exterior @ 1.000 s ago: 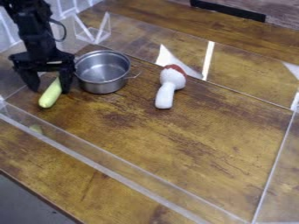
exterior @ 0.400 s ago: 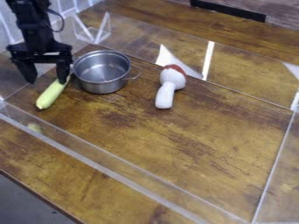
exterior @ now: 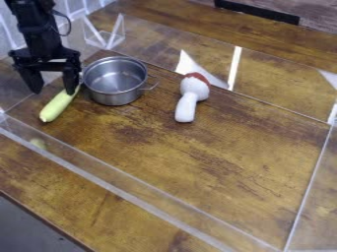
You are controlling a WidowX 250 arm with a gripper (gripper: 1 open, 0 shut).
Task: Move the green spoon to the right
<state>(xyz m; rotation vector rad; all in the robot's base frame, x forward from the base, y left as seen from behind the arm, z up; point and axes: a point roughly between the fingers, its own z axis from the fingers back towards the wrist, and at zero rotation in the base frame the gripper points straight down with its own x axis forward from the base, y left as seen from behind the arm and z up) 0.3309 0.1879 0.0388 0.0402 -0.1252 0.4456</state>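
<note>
green spoon on the wooden table, far left, just beside the steel pot.
lies just below and in front of the gripper; jaws apart, empty; long axis slanting from near-left to upper right toward the pot.

The arm's hand points straight down, fingers spread wide.

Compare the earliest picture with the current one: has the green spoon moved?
Yes. The green spoon has tilted more, its upper end now nearer the pot.
</note>
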